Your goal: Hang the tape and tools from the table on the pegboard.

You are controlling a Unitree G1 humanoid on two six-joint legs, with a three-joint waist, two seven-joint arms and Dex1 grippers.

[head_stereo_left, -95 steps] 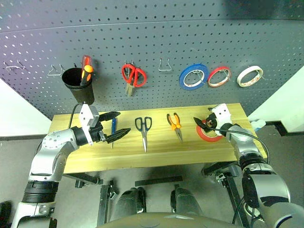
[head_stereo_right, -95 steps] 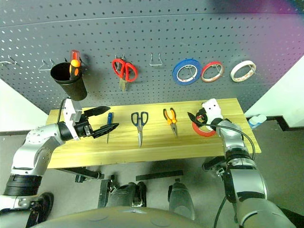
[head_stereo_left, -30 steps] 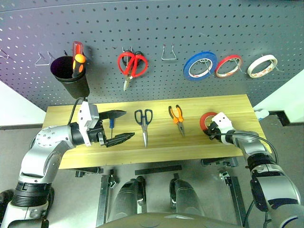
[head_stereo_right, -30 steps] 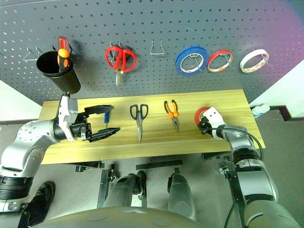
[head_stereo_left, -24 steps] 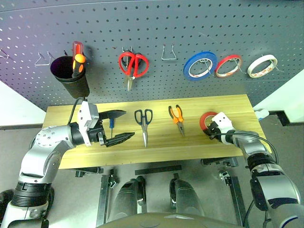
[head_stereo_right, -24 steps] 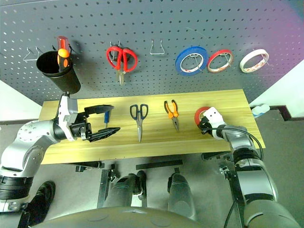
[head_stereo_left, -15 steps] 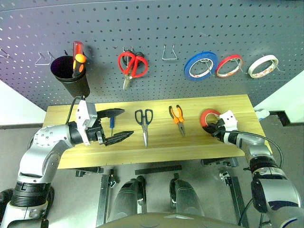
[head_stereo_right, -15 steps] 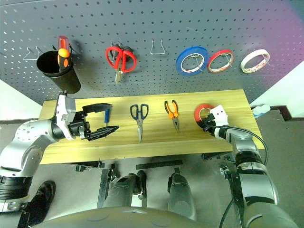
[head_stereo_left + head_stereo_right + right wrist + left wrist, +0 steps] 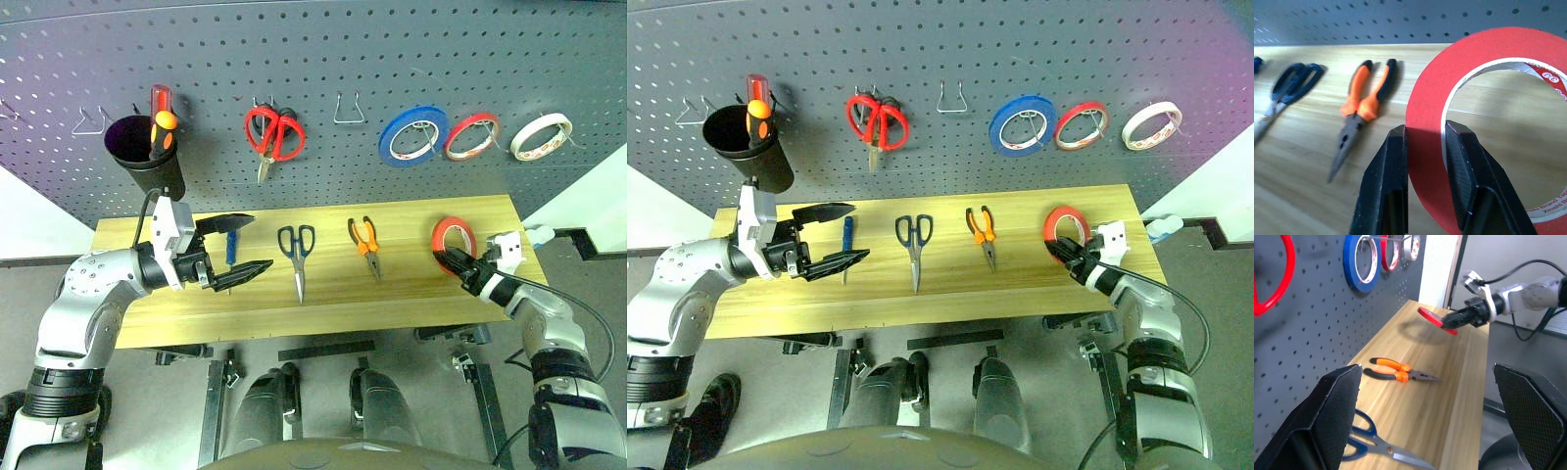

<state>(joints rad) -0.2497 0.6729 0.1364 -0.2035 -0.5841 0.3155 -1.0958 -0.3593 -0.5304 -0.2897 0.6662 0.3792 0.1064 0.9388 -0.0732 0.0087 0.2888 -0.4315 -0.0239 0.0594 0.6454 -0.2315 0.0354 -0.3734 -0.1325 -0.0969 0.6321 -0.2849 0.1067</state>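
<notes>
Behind the long light-wood table stood the dark grey perforated pegboard. Clamped on the bright red tape roll's wall, the right gripper held it clear of the planks, presumably for hooking. Over the blue-handled screwdriver, the left gripper hovered wide open.

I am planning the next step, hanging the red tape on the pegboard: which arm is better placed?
The right. The right gripper already pinches the red tape; the left gripper is open by the screwdriver.

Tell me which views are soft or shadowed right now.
Left wrist view: own fingers blurred, pliers sharp, the tape casts a shadow on the table. Right wrist view: tape sharp, scissors soft. Right eye view: purple tint over the pegboard.
</notes>
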